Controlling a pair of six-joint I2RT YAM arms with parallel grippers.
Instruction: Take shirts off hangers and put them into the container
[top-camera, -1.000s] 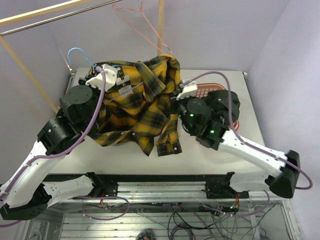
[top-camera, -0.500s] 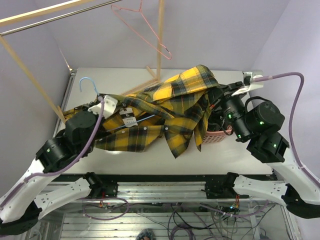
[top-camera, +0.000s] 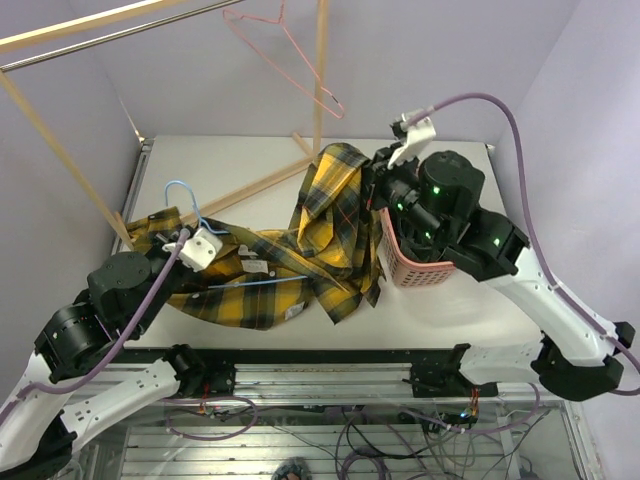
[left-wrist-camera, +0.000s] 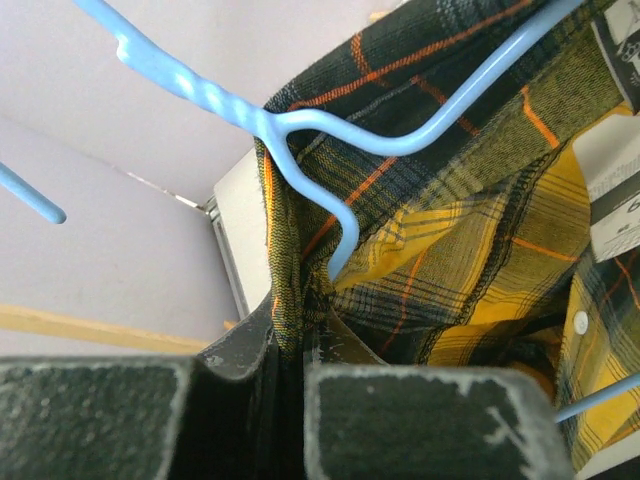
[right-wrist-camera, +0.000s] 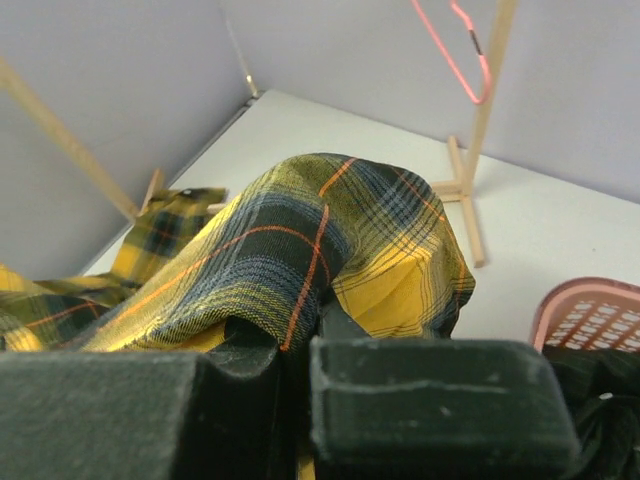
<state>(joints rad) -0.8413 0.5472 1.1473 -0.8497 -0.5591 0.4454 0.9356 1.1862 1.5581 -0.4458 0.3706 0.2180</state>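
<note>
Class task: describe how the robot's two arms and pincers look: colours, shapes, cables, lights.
The left arm and right arm have white links and bulky black round joints; the right's show green lights. A lilac cable runs along each. The left pincer and right pincer each have two blocky dark fingers, scuffed at the edges.

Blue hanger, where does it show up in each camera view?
Top external: blue hanger left of centre, hook sticking up out of the plaid shirt.
Left wrist: the hanger crosses the upper half, its wire running into the shirt.
Right wrist: not in it.
Shared landmark: the plaid shirt, seen in all three.
</note>
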